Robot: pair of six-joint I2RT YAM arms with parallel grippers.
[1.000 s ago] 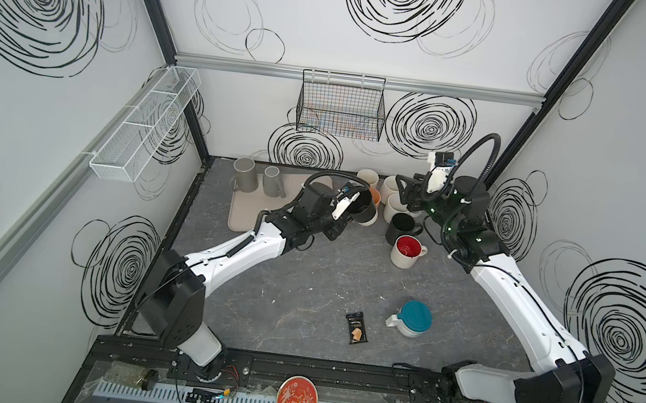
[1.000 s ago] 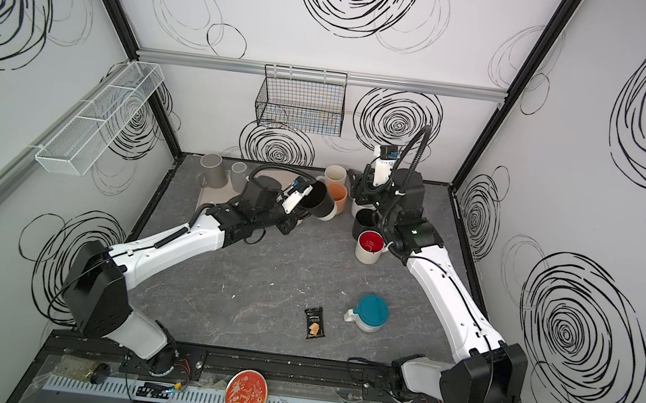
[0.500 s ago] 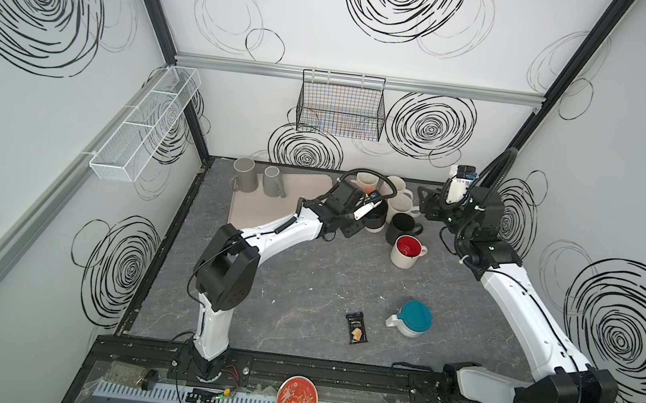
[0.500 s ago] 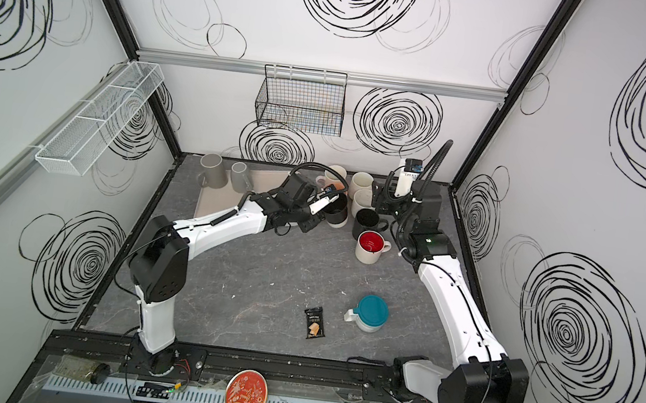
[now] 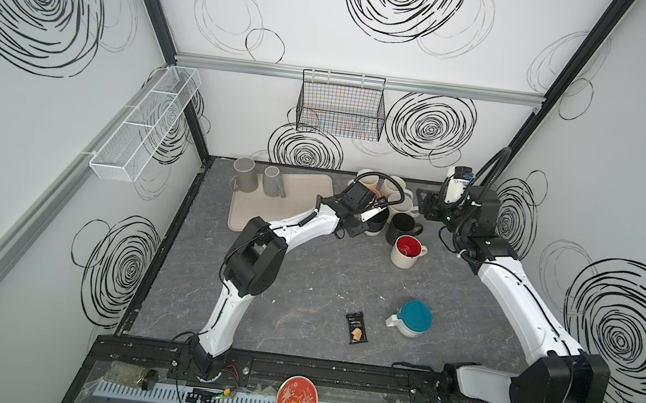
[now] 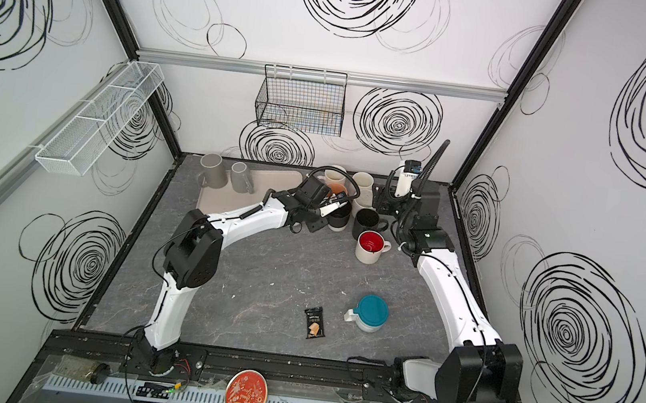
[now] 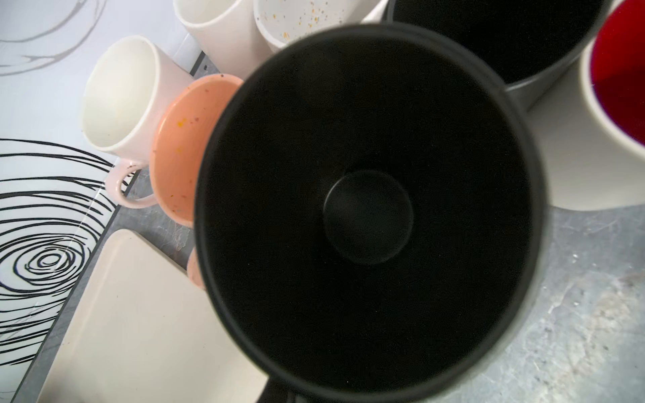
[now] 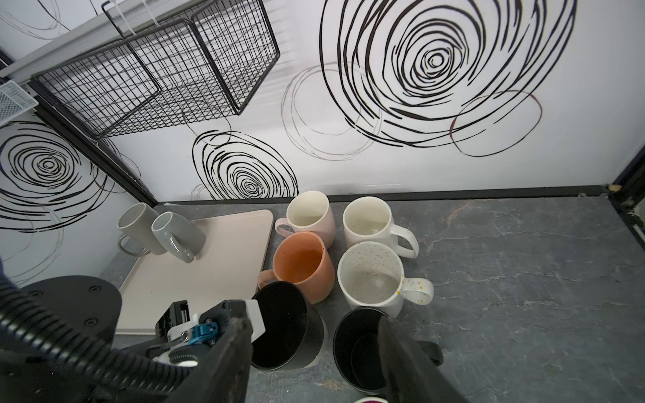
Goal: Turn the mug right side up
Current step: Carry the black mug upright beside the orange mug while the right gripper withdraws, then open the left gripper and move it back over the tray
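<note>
- Left gripper [image 5: 370,215] was pinched narrow on the black mug [image 5: 378,225], at the rim on its handle side. The exact contact was hidden in the left wrist view, where the mug's mouth filled the picture.
- Black mug stood mouth up at the near left corner of the mug cluster, just off the tray [image 5: 293,194] edge. It was matte black inside with a round flat floor, and had a pale band low on the outer wall.
- Right gripper [image 5: 420,204] hung raised by the back right corner, jaws apart and empty.
- Near zone had wide free room on the grey marbled table [image 5: 304,275]. A flat glossy snack packet [image 5: 356,329] and a teal-topped white cup [image 5: 412,317] sat apart from each other.
- Middle zone: a red-lined cream mug [image 5: 407,252] sat just beside a second black mug [image 5: 401,228], which was just beside the held one. Gaps were tight.
- Beyond those, an orange mug [image 8: 302,267], a speckled white mug [image 8: 370,275], a pale pink mug [image 8: 309,214] and a cream mug [image 8: 366,219] were packed in two rows. All were glazed and mouth up.
- Tray was beige, smooth, round-cornered and mostly bare. Two grey mugs [image 5: 243,174] stood mouth down at its far left.
- Black wire basket [image 5: 341,106] hung on the back wall.
</note>
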